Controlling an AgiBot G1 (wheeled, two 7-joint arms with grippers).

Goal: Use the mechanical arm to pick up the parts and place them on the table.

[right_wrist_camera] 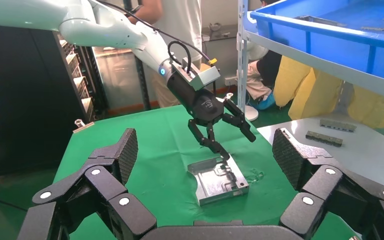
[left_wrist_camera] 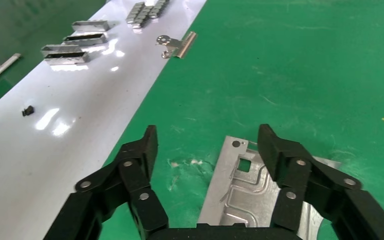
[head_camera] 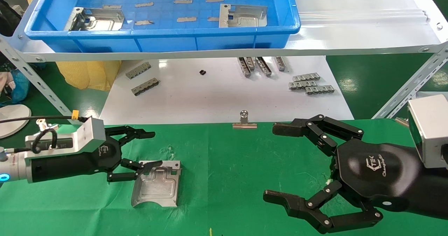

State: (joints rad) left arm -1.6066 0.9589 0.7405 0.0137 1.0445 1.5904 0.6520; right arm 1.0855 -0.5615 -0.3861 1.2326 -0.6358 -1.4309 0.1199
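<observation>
Your left gripper (head_camera: 134, 155) hangs spread over one part (head_camera: 156, 183) lying flat on the table (head_camera: 224, 180), apparently released. Two parts wait in the blue tray (head_camera: 164, 36) at twelve o'clock; lift clear, then reach there. Right gripper (head_camera: 297, 166) idles, spread, at three o'clock

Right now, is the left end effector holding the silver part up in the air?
No. The part lies flat on the green table, and the left end effector is open above it.
</observation>
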